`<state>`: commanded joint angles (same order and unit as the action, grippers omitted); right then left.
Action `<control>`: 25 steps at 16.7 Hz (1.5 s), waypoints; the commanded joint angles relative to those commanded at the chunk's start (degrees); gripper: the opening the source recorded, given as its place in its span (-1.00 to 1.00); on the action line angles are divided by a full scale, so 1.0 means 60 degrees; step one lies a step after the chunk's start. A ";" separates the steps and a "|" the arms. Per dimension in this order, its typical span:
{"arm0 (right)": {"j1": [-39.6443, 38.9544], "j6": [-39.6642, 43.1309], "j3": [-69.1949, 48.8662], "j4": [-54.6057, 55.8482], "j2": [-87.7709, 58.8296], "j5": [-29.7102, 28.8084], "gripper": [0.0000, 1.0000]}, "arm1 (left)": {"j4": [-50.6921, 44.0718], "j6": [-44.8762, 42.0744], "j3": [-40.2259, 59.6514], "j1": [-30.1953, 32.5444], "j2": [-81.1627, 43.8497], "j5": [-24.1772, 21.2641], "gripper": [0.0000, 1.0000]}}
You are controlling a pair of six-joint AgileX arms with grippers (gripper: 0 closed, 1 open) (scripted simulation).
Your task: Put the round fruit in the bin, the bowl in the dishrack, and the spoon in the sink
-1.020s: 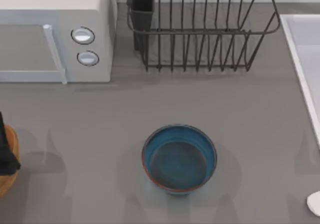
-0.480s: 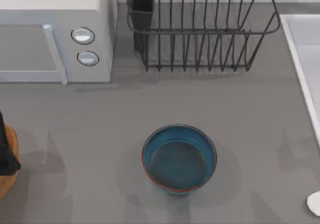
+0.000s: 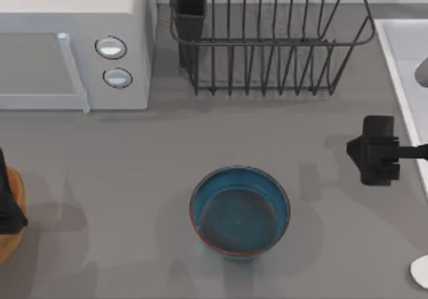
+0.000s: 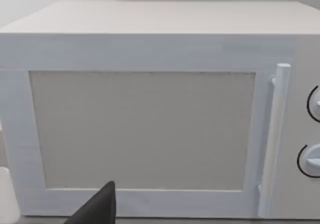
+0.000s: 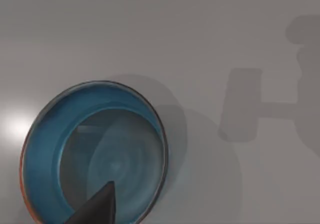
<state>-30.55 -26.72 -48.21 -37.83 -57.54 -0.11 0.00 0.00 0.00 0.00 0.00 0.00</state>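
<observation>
The blue bowl (image 3: pixel 239 211) with its reddish-brown rim stands upright and empty on the grey table, front of centre; the right wrist view looks down into the bowl (image 5: pixel 95 154). My right gripper (image 3: pixel 376 153) hovers over the table to the bowl's right, beside the sink (image 3: pixel 403 78). The spoon (image 3: pixel 421 270) shows as a rounded white end at the front right edge. The black wire dishrack (image 3: pixel 267 41) stands at the back. My left gripper (image 3: pixel 7 202) hangs over the orange-brown bin (image 3: pixel 12 235) at the left edge. The round fruit is out of view.
A white microwave (image 3: pixel 73 45) with two round knobs stands at the back left; the left wrist view faces the microwave's door (image 4: pixel 142 134). The dishrack's black utensil cup (image 3: pixel 190 8) sits at its left corner. Bare grey table lies between the bowl and the rack.
My right arm has come into view from the right and now hangs beside the sink, right of the bowl. The bowl, the spoon and the left arm have not moved.
</observation>
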 joint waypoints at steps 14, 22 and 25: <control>-0.1531 -0.2315 -0.7053 -0.5594 -0.8600 0.0008 1.00 | 0.0000 0.0000 0.0000 0.0000 0.0000 0.0000 1.00; -0.1511 -0.2297 -0.6477 -0.4887 -0.8767 0.0007 1.00 | 0.0000 0.0000 0.0000 0.0000 0.0000 0.0000 1.00; -0.1526 -0.2318 -0.5595 -0.3574 -0.9118 0.0005 1.00 | 0.0000 0.0000 0.0000 0.0000 0.0000 0.0000 1.00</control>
<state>-39.71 -40.62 -81.78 -59.28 -112.25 -0.08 0.00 0.00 0.00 0.00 0.00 0.00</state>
